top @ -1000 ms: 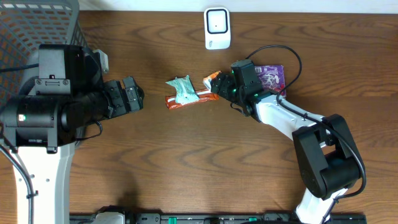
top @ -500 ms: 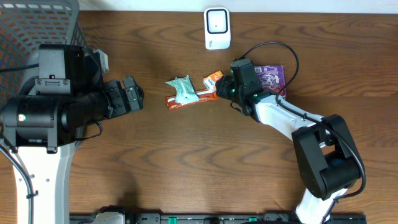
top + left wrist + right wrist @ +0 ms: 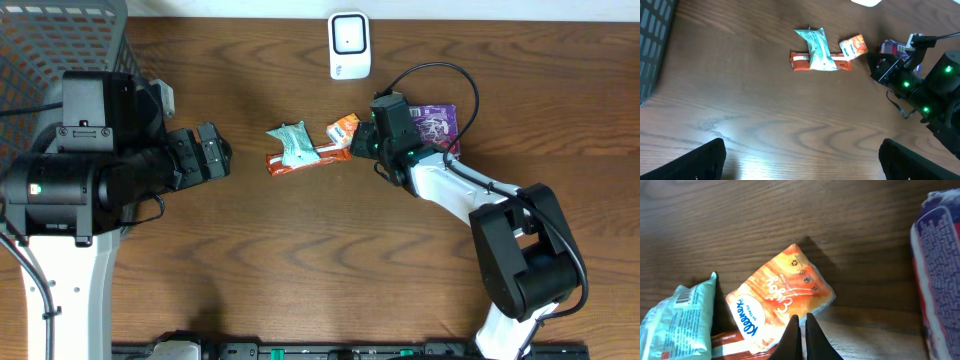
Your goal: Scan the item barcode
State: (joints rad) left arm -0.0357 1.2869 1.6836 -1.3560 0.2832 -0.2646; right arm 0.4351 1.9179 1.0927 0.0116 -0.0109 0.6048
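Overhead: fixed above the brown wood-grain table point(image 3: 300, 260), looking straight down from far off; both arms, the white boxy scanner point(image 3: 349, 45) at the top edge and the dark mesh basket point(image 3: 50, 40) at top left all fit.
Left wrist: high up, looking steeply down on the table, with the right arm at middle distance; the left gripper point(image 3: 805, 167) shows only as dark, wide-set tips in the lower corners.
Right wrist: very near, angled down past the pressed-together tips of the right gripper point(image 3: 801, 330).
Shared: all three views hold the small orange crinkled packet point(image 3: 785, 297), the mint-green wrapper point(image 3: 677, 317) and the purple patterned pack point(image 3: 940, 265).
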